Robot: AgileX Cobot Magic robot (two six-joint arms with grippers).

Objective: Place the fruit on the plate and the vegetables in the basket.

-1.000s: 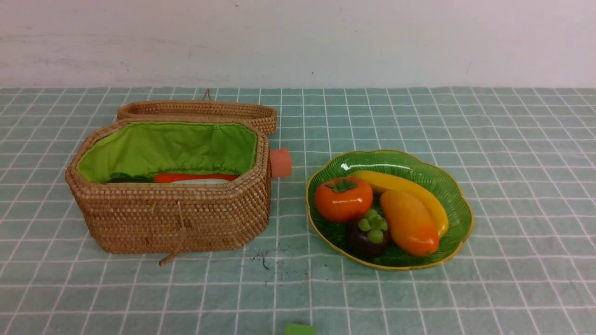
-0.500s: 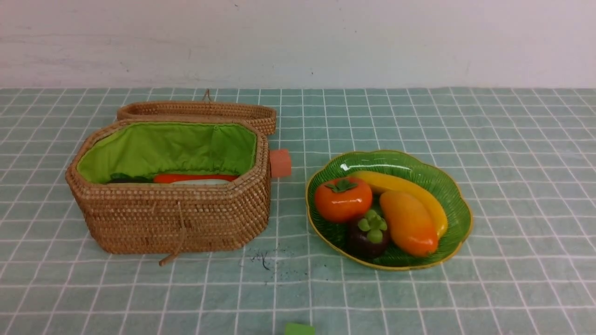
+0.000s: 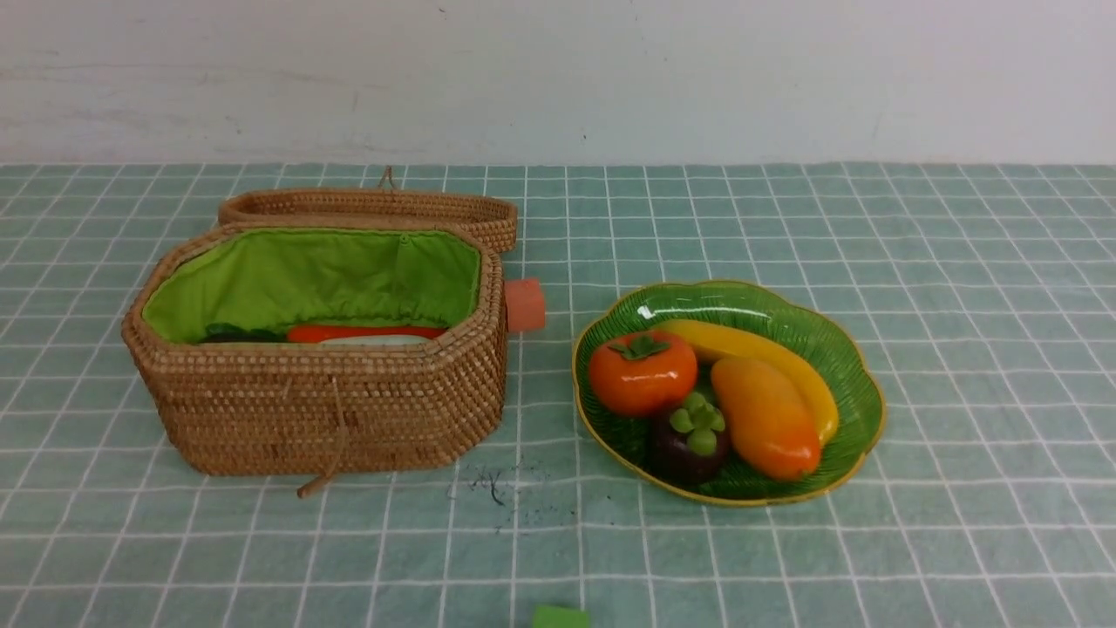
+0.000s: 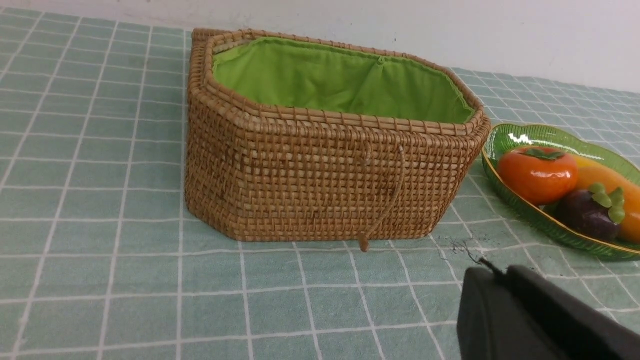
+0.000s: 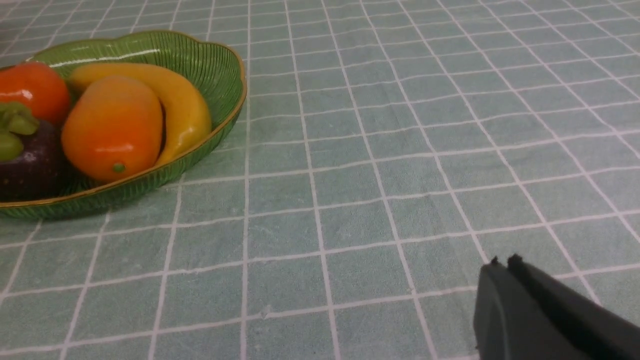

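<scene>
Fruit [image 3: 711, 392] fills the plate [image 3: 859, 384], carrot [image 3: 362, 332] in basket [image 3: 331, 410]; both claws [image 4: 492, 275] [image 5: 502, 262] clenched empty.

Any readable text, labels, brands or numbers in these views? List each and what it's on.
None. No words, numbers or logos show in any view: not on the basket, the plate, the fruit, the checked tablecloth, the wall or either gripper. The dark specks on the cloth in front of the basket are smudges, not writing.
</scene>
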